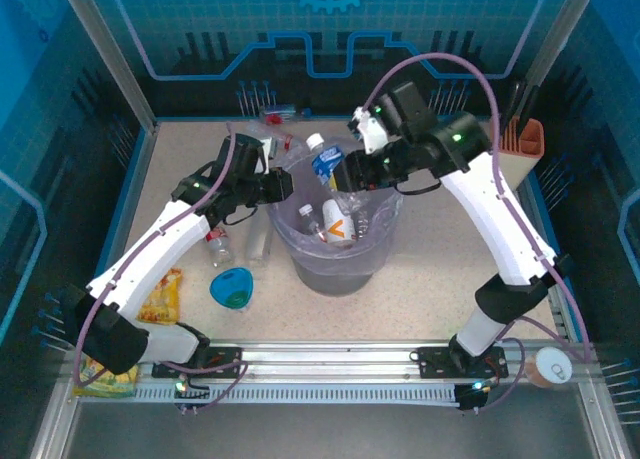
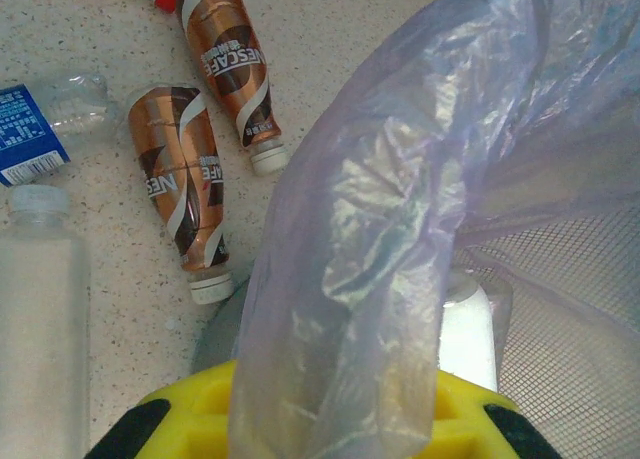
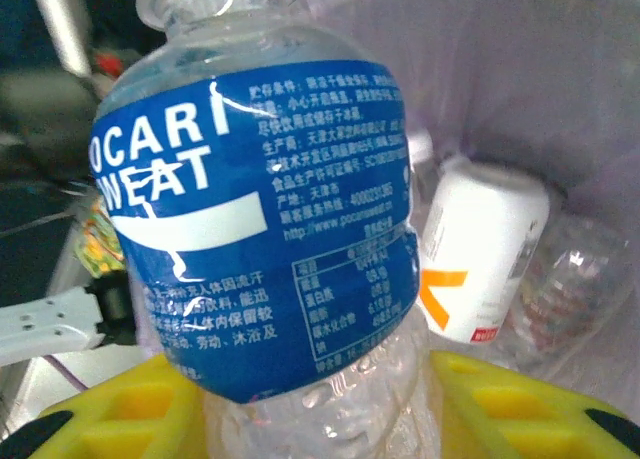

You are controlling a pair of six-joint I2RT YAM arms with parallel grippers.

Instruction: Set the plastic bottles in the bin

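The bin [image 1: 338, 271] stands mid-counter [image 1: 430, 304]. The left gripper [image 2: 335, 419] is closed, pinching its bag [image 2: 380, 229] at the rim. The right gripper [image 3: 315, 414] clamps a blue-labelled bottle [image 3: 260, 229] above the bin. Two brown bottles [image 2: 185, 194] lie on the counter just beside it.

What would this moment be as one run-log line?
right hand: gripping blue-label bottle over bin | left hand: pinching liner bag | table: brown bottles outside bin

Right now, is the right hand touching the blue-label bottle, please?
Touching. In the right wrist view the right hand clamps the bottle between its yellow fingers.
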